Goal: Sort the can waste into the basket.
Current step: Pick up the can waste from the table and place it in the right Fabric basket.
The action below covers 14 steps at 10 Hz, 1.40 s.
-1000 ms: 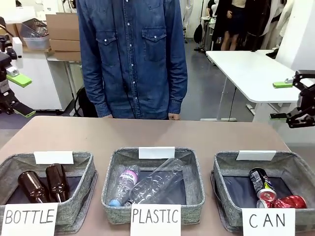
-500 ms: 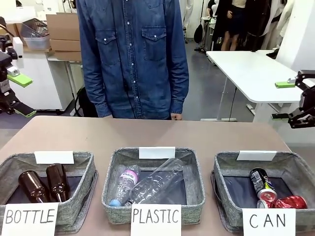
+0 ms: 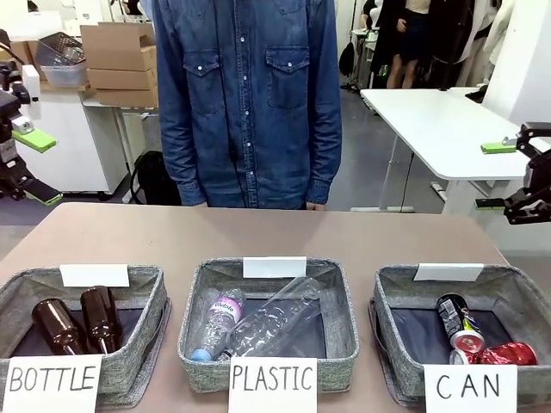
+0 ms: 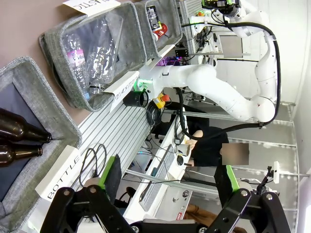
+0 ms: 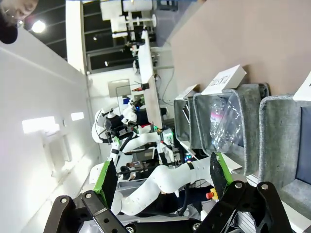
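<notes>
The grey CAN basket stands at the table's front right behind its white card. Inside it lie the black can and, in front of that, the crushed red can. My right gripper hangs open and empty high above the table's right edge, behind the basket. Far off at the left edge, my left gripper is open too. In the left wrist view its green pads stand wide apart, and the CAN basket with the black can is far at the top. My right gripper holds nothing.
A PLASTIC bin with clear bottles sits in the middle, and a BOTTLE bin with two brown bottles at the left. A person in a denim shirt stands at the far edge. Bare tabletop stretches behind the bins.
The person has shifted a little to the right. My right gripper has stayed where it was at the right edge. The cans and bins lie as before.
</notes>
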Each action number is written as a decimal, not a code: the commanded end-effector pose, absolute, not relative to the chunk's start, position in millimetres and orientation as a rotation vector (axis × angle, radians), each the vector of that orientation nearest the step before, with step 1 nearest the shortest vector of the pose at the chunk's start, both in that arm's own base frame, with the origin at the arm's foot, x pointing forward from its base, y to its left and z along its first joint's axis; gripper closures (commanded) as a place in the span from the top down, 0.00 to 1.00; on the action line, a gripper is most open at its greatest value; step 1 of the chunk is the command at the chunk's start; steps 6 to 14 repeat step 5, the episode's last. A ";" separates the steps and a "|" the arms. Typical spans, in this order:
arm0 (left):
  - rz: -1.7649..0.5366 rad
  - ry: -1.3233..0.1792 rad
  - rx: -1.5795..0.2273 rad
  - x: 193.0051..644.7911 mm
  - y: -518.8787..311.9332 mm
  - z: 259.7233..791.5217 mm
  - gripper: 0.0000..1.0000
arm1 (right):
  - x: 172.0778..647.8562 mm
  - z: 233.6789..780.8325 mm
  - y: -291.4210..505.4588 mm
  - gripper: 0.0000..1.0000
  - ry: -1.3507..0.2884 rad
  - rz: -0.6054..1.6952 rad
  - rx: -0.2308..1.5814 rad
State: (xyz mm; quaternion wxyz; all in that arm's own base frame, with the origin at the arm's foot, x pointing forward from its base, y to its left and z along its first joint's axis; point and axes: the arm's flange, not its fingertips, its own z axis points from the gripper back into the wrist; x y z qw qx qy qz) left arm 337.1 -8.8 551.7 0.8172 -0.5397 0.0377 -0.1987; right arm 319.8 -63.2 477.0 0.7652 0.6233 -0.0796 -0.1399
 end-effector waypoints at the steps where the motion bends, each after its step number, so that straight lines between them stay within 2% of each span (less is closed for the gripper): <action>1: -0.450 0.079 -1.141 334.2 -6.2 551.6 1.00 | 321.9 482.6 -61.2 1.00 -0.174 -0.321 1.378; 14: -0.450 0.079 -1.141 334.2 -6.2 551.6 1.00 | 321.9 482.6 -61.2 1.00 -0.174 -0.321 1.378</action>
